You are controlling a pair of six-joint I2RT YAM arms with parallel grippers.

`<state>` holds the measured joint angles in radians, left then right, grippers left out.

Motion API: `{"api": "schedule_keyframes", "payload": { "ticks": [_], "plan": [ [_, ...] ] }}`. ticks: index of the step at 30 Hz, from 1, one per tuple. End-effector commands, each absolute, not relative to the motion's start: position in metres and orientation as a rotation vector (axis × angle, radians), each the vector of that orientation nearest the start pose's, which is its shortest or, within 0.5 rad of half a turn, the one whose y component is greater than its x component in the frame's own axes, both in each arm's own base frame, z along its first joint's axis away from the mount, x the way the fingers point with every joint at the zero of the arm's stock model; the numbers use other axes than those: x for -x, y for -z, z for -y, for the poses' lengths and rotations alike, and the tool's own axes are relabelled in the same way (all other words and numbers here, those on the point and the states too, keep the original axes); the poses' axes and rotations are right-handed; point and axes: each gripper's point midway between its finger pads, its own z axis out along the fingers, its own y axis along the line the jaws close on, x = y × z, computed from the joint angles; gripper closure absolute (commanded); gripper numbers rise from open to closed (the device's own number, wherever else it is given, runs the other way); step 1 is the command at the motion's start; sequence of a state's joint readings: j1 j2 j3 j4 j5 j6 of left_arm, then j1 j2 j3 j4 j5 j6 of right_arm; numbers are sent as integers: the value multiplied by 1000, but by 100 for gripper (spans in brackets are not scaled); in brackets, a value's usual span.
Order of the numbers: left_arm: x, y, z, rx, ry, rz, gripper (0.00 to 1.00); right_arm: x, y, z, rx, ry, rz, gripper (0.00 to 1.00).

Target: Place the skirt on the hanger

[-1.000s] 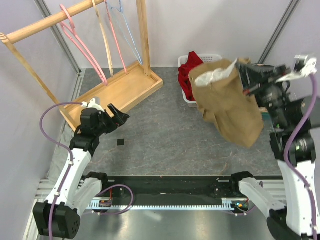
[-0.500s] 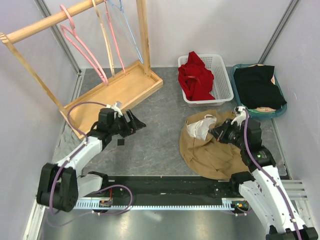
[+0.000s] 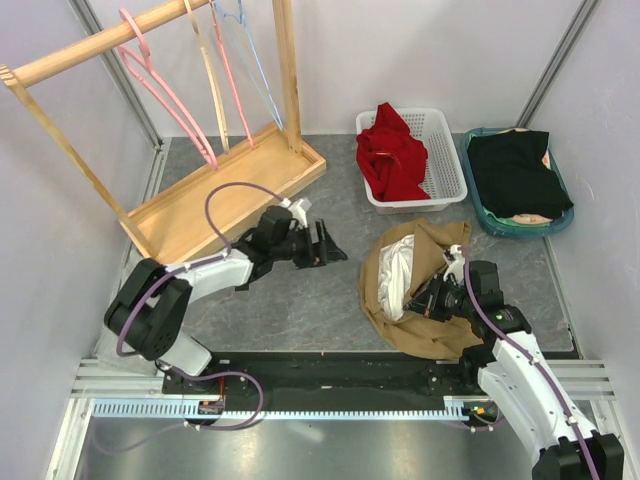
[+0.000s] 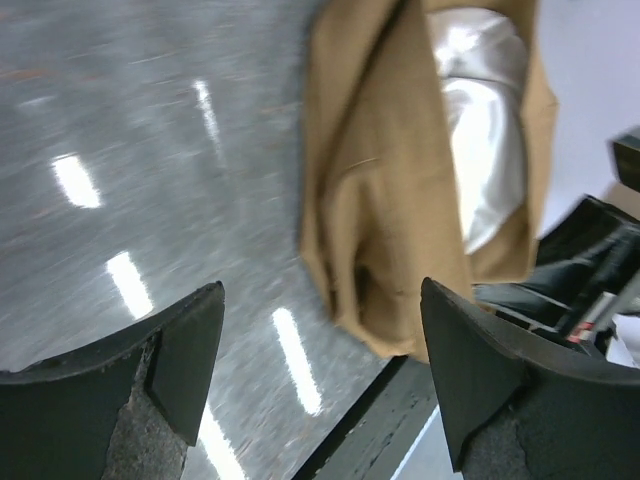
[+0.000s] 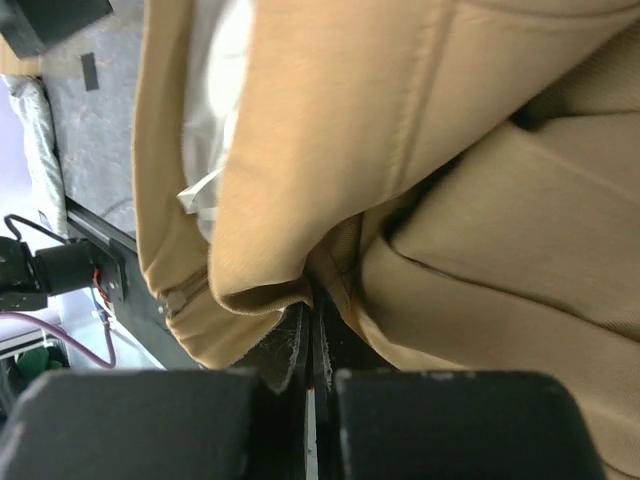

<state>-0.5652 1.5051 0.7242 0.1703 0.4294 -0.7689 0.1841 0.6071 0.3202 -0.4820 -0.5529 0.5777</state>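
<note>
**A:** You've got the skirt (image 3: pixel 405 330) heaped on the surface at front right, tan cloth with the white lining showing. Your right gripper (image 3: pixel 434 300) is pinched tight on a fold at its edge.

**B:** And your left gripper (image 3: pixel 332 248)?

**A:** Spread wide, holding nothing, hovering near the skirt's left side. I'd call this the gathering step: you're setting up a two-point hold.

**B:** Next move?

**A:** Close the left on the waistband across from the right and lift it spread. Then carry it to the pink hanger (image 3: pixel 165 95) on the rack (image 3: pixel 60 62), well apart at far left.

**B:** Any writing to read?

**A:** None. There's no brand or label visible on anything.
</note>
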Motion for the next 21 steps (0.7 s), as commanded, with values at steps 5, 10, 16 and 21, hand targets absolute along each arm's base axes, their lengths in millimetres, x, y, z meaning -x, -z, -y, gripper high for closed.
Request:
{"api": "schedule_keyframes", "payload": {
  "ticks": [5, 10, 16, 21],
  "plan": [
    [-253, -125, 381, -364, 1271, -2266, 15, -155, -68, -150, -163, -1067, -2414, 93],
    [-242, -104, 396, -461, 1109, -2325, 15, -159, -68, -146, -187, -1025, -2412, 76],
    [-211, -76, 379, -516, 884, -2431, 16, -175, -83, -140, -231, -969, -2355, 64],
    [-190, -49, 361, -468, 758, -2535, 46, -184, -99, -138, -240, -941, -2314, 59]
  ]
}}
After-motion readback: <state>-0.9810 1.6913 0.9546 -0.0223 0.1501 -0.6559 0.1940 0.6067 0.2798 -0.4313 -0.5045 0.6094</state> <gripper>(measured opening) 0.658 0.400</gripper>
